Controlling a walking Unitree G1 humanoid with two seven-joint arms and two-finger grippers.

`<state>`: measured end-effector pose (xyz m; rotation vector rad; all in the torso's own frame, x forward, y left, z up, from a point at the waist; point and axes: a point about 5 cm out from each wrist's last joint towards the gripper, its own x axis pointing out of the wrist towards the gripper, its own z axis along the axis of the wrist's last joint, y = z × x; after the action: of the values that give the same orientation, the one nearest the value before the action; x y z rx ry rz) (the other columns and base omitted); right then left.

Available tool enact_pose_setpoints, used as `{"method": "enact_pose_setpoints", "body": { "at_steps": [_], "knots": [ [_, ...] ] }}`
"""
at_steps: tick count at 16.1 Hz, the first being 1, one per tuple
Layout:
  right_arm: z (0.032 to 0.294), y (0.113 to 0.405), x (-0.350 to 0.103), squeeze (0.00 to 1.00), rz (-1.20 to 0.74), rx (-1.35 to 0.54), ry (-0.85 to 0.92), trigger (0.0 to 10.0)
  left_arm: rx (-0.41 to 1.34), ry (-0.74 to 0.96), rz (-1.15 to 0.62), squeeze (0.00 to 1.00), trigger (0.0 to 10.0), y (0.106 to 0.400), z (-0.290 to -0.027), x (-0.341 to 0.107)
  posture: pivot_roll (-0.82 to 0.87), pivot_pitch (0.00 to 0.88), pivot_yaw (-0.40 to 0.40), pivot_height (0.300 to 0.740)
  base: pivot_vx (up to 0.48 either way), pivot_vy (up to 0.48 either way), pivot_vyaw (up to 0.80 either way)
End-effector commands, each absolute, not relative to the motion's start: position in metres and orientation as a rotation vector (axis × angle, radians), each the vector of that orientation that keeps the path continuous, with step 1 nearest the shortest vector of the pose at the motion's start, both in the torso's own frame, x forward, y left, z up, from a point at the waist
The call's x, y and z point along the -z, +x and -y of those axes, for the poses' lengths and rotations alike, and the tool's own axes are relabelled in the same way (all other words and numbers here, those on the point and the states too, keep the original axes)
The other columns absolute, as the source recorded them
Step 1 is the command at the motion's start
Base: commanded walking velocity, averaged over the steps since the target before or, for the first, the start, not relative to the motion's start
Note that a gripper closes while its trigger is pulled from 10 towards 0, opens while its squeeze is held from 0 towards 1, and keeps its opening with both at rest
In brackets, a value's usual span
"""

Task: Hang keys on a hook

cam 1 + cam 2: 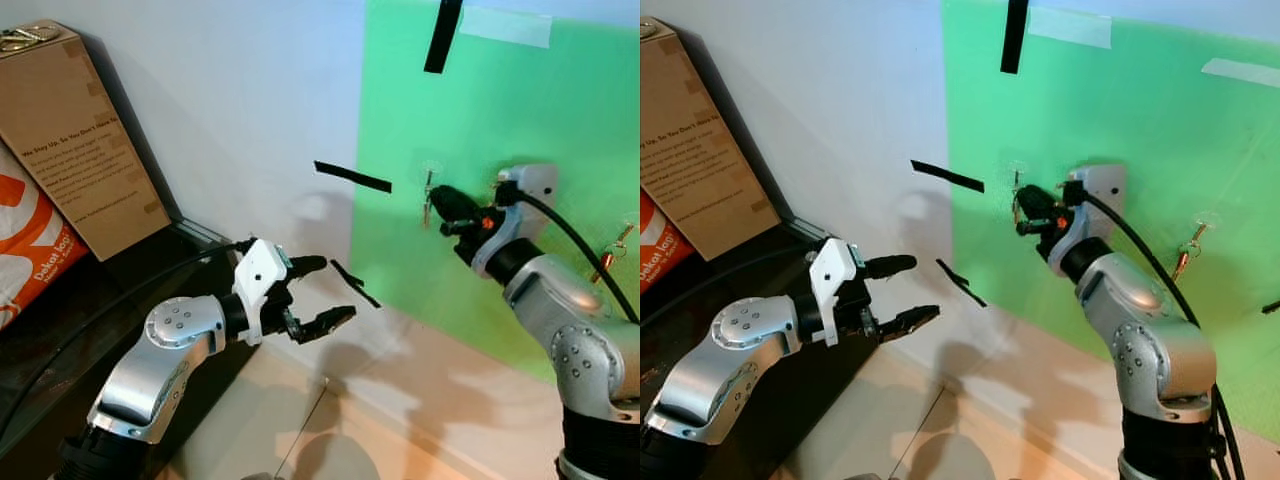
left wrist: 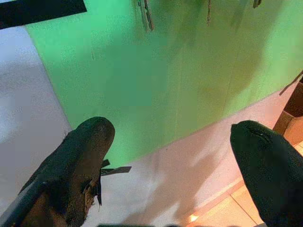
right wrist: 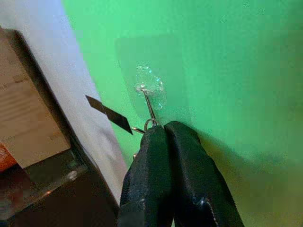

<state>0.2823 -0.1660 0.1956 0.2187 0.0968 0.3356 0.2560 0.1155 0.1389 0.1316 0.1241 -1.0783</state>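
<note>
A clear stick-on hook [image 3: 150,87] sits on the green sheet [image 1: 500,120] on the wall. A thin wire key ring [image 3: 151,124] hangs from it and runs down between my right gripper's fingertips. My right gripper [image 3: 163,130] is shut on that ring, right against the sheet, with its tips [image 1: 437,203] just below the hook [image 1: 430,170]. The keys [image 1: 427,205] dangle beside the fingers. My left gripper [image 1: 320,292] is held out lower and to the left, open and holding nothing, with its two fingers [image 2: 85,151] wide apart.
A second hook with brass keys [image 1: 613,247] hangs further right on the sheet. Black tape strips [image 1: 352,177] are stuck on the wall. A cardboard box [image 1: 80,140] and an orange bag [image 1: 30,240] lean on a dark shelf [image 1: 90,310] at the left.
</note>
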Motion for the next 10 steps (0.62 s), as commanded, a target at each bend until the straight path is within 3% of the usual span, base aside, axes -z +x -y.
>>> {"method": "enact_pose_setpoints", "body": {
  "at_steps": [1,10],
  "knots": [
    [0.171,0.283,-0.197,0.0,-0.105,-0.301,0.251,10.0,1.082,0.145,-0.12,0.0,10.0,0.256,-0.116,-0.141,-0.03,0.0,0.076,0.74,0.0,0.0,0.0],
    [0.165,0.282,-0.179,0.0,-0.295,-0.215,0.49,10.0,1.091,0.141,-0.128,0.0,10.0,0.255,-0.116,-0.141,-0.03,0.0,0.081,0.74,0.0,0.0,0.0]
  ]
}}
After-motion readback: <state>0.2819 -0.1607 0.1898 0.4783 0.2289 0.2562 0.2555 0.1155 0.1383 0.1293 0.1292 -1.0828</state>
